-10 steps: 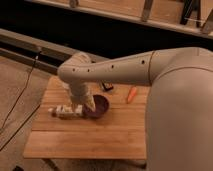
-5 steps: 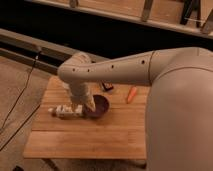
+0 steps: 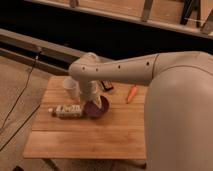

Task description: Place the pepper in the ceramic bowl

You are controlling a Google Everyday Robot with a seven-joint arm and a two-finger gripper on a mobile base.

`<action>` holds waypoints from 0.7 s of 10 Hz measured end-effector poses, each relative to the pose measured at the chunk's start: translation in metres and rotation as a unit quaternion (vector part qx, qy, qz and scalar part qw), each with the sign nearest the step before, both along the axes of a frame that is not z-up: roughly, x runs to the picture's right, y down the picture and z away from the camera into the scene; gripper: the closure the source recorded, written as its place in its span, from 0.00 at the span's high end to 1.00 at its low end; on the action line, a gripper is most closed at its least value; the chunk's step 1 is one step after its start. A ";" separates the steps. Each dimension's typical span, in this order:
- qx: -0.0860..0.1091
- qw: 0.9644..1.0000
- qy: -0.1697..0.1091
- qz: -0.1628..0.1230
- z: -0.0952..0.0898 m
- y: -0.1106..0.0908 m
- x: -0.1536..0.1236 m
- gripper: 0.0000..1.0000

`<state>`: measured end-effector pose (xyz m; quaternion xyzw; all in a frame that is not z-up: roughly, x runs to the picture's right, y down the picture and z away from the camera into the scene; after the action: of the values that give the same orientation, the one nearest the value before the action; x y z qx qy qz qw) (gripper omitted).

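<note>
- Only the arm had visibly moved since the earlier frames: pepper and bowl both lay where they had been a second before.
- Right of centre, the pepper [image 3: 132,93] lay on bare wood, a slender orange taper, well apart from the bowl and touched by nothing.
- Just left of centre stood the ceramic bowl [image 3: 103,113], dark maroon and glossy. As far as its partly hidden inside showed, there was no pepper in it.
- Directly over the bowl hung the pincer [image 3: 94,102], at the end of the downturned wrist. Its jaws stood wide apart, and the pepper was plainly not between them.
- From the upper right, the arm [image 3: 122,70] reached in, bent at an elbow above the bowl and covered part of the bowl's far rim.
- Close to the bowl's left side lay a bottle [image 3: 66,110] on its side, and a white paper cup [image 3: 71,88] stood behind it.
- Between the bowl and the pepper, toward the far edge, lay a small dark red-and-black flat object [image 3: 106,86].
- All of these sat on the wooden worktop [image 3: 85,142].
- Judged from this layout, the task had barely begun: the pepper was neither grasped nor lifted.
- Everything remained to be done: a reach to the right for the pepper, a grip on it, a carry back and a release over the bowl.
</note>
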<state>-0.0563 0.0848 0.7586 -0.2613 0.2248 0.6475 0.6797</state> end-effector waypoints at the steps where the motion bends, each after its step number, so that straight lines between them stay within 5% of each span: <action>1: 0.002 1.000 0.001 0.004 0.010 -0.004 0.011 0.65; 7: 0.010 0.999 0.034 0.039 0.074 -0.052 0.096 0.65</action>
<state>0.0393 0.0329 0.8327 -0.2411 0.2311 0.6839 0.6487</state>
